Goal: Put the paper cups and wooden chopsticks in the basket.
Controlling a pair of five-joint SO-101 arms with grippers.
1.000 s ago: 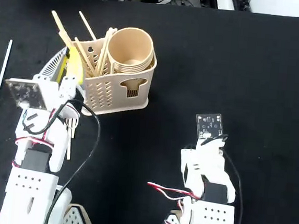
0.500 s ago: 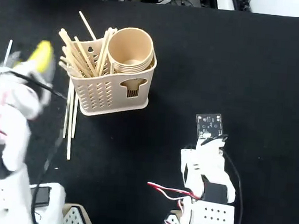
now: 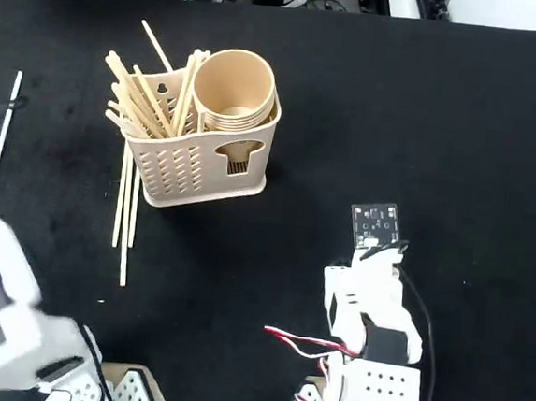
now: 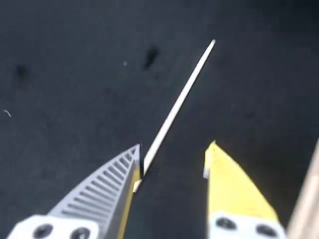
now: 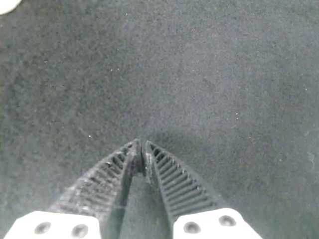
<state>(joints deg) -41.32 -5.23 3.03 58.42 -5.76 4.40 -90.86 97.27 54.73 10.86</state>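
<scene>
Table black, basket upper left on it. Left gripper spread wide over a white stick; right gripper pinched together, empty. Stacked cups and chopsticks inside the basket. Loose chopsticks flat beside it.

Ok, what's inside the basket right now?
The basket holds nested paper cups on one side and a bundle of wooden chopsticks leaning out of the other. Its walls hide their lower ends and the floor; the cup count is unclear.

basket 1 | cup stack 1 | loose chopsticks 3 | white stick 1
</scene>
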